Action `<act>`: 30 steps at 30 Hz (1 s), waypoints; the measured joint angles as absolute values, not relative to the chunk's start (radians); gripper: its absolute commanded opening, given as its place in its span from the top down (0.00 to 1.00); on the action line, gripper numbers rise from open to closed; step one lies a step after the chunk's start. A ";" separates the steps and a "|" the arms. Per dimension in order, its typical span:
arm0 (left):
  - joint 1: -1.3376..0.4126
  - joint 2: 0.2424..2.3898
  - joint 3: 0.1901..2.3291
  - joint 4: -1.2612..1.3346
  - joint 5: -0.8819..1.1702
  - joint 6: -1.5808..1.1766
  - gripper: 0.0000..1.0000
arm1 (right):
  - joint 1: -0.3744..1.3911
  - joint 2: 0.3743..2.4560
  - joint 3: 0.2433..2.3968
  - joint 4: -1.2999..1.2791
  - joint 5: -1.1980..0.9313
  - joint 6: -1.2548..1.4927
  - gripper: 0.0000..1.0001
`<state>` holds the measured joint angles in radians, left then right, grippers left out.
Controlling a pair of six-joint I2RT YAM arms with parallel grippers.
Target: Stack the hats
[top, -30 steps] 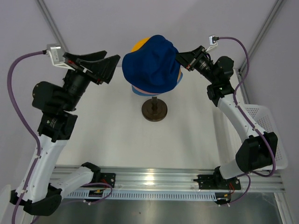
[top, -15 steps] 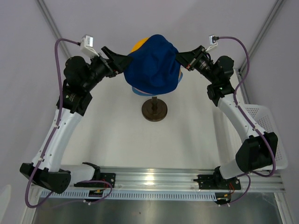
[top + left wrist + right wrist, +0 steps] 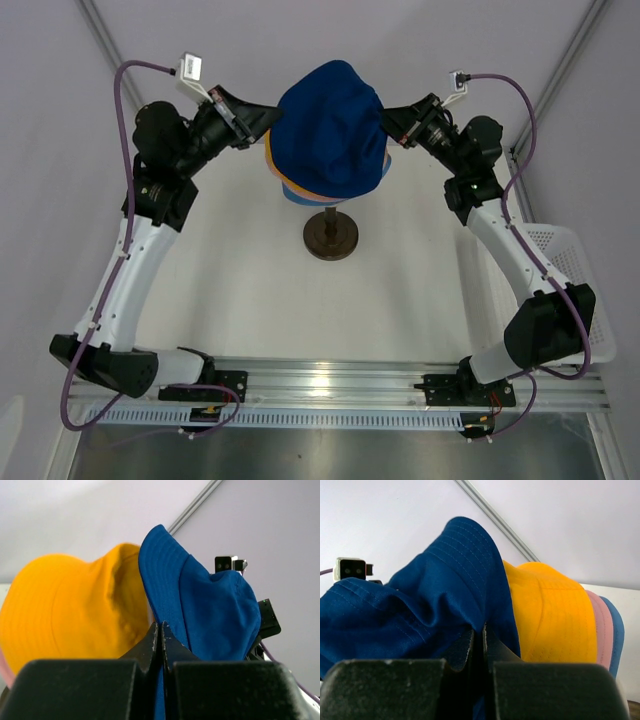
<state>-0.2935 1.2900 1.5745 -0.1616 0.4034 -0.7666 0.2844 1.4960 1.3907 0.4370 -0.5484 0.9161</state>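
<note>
The navy blue fabric bucket hat (image 3: pixel 330 125) lies uppermost on a pile of hats raised above the middle of the far half of the desk, and from above it covers nearly all of the pile. Under it comes the yellow-orange fabric bucket hat (image 3: pixel 550 615), then the pink fabric bucket hat (image 3: pixel 602 630), then the light blue fabric bucket hat (image 3: pixel 616 630). In the top view these three show only as thin coloured rims along the navy hat's left and near edges.

The left end effector (image 3: pixel 272 125) is pressed together on the navy hat's left brim. Its wrist view shows the two fingers meeting with blue cloth caught between them, and the brim stands up in front of the yellow-orange crown. The right end effector (image 3: pixel 385 125) is likewise clamped on the navy hat's right brim (blue cloth shows in the slit between its fingers).

Below the pile a thin dark post (image 3: pixel 331 212) runs down to a dark brown round base (image 3: pixel 331 238), which stands on the white desk (image 3: pixel 230 280).
</note>
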 measured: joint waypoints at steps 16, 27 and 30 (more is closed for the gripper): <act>-0.170 1.501 1.731 -0.144 0.447 -0.781 0.99 | 0.294 1.596 1.571 0.346 -0.542 0.864 0.31; -0.130 1.516 1.492 0.065 0.544 -0.893 0.99 | 0.235 1.499 1.448 0.282 -0.486 0.864 0.07; -0.129 1.490 1.435 0.132 0.548 -0.902 0.99 | 0.211 1.424 1.364 0.294 -0.463 0.909 0.09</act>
<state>-0.1291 1.4899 1.4345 0.1322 0.5476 -0.9016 0.2108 1.4242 1.3640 0.2935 -0.4629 0.9092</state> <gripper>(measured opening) 0.011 0.924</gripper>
